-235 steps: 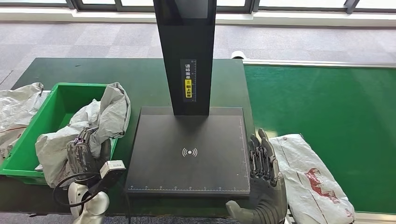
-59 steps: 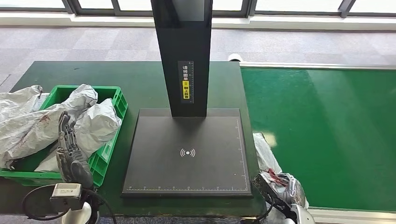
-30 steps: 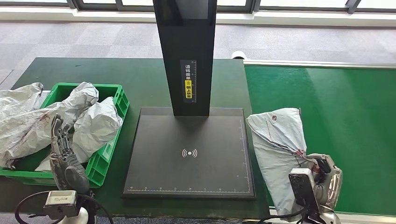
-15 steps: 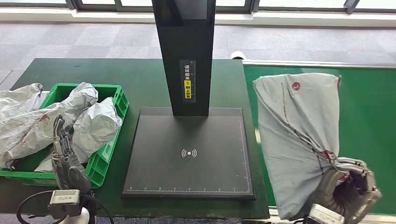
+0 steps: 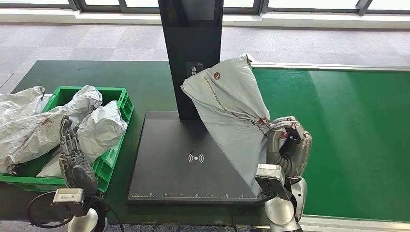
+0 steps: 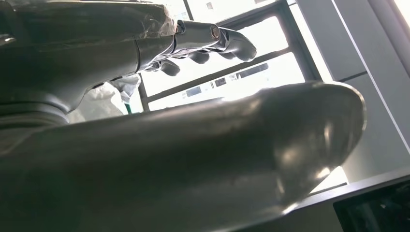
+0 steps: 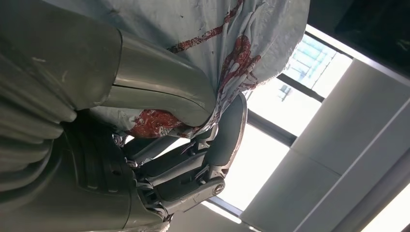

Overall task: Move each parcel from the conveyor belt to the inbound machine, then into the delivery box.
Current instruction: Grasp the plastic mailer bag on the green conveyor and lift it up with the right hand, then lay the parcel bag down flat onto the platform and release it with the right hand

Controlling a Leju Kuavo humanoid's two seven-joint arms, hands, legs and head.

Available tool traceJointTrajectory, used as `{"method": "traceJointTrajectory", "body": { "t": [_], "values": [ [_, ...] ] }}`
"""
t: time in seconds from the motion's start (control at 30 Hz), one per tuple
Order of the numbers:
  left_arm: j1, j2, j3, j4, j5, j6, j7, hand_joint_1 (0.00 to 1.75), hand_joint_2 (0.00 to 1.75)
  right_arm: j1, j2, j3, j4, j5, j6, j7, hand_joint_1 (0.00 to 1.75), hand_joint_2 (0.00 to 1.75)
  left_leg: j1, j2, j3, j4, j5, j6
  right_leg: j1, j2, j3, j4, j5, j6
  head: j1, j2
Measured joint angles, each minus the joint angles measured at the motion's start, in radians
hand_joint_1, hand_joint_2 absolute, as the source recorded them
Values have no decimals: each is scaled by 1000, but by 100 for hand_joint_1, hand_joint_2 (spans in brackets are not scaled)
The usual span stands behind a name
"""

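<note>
My right hand (image 5: 288, 145) grips a grey plastic parcel (image 5: 232, 111) with red print by one long side and holds it up over the right side of the black inbound machine's platform (image 5: 169, 164). The bag hangs across the machine's black post (image 5: 191, 58) and reaches down over the platform's right front corner. In the right wrist view the thumb and fingers (image 7: 203, 164) close round the parcel (image 7: 208, 34). My left hand (image 5: 75, 162) is in front of the green delivery box (image 5: 113, 96), fingers straight and apart, holding nothing; its fingers (image 6: 212, 38) show spread in the left wrist view.
The green box holds several crumpled grey parcels (image 5: 94, 130), and one more (image 5: 21, 121) drapes over its left rim. The green conveyor belt (image 5: 348, 135) runs along the right. The dark green table (image 5: 96, 72) carries the box and machine.
My right hand has picked the parcel off the belt's front, raised it and swung it left, from over the belt to over the machine's platform. The left hand has opened and risen a little.
</note>
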Motion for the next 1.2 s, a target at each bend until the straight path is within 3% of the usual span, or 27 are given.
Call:
{"method": "traceJointTrajectory", "body": {
  "t": [0.3, 0.67, 0.97, 1.0, 1.03, 1.13, 1.17, 1.2],
  "values": [
    [-12, -7, -2, 25, -56, -1, 0, 0, 0, -52, 3, 2, 150, -34, 22, -1, 175, 175, 0, -1, -1, 0, -1, 0, 0, 0, -1, 0, 0, 0, 0, 0],
    [-9, -11, -2, 30, -62, -1, 2, 0, 0, -70, 4, 2, 213, -45, 32, 3, 175, 175, 0, -1, -2, 0, -1, 0, 0, 0, -1, 0, 0, 0, 0, 0],
    [-3, -13, -15, 44, -89, -15, 7, 0, 0, -109, 3, -2, 369, -15, 202, 52, 175, 175, 0, -1, -1, 0, 0, 0, 0, 0, -1, 0, 0, 0, 0, 0],
    [-4, -13, -19, 49, -89, -19, 11, 0, 0, -114, 3, -2, 388, -22, 219, 48, 167, 175, 0, -1, -1, 0, 0, 0, 0, 0, -1, 0, 0, 0, 0, 0],
    [-7, -13, -24, 57, -89, -25, 17, 0, 0, -118, 3, -2, 407, -30, 237, 43, 148, 175, 0, -1, -1, 0, 0, 0, 0, 0, -1, 0, 0, 0, 0, 0],
    [-27, -12, -40, 86, -96, -41, 45, 0, 0, -128, 3, -2, 463, -46, 282, 29, 39, 175, 0, -1, -1, 0, 0, 0, 0, 0, -2, 0, 0, 0, 0, 0],
    [-36, -12, -47, 96, -102, -45, 59, 0, 0, -129, 3, -2, 479, -48, 291, 25, 14, 175, 0, -1, -2, 0, 0, 0, 0, 0, -1, 0, 0, 0, 0, 0],
    [-47, -12, -55, 108, -107, -47, 74, 0, 0, -129, 3, -2, 494, -50, 299, 22, 2, 175, 0, -1, -2, 0, 0, 0, 0, 0, -1, 0, 0, 0, 0, 0]
  ]
}}
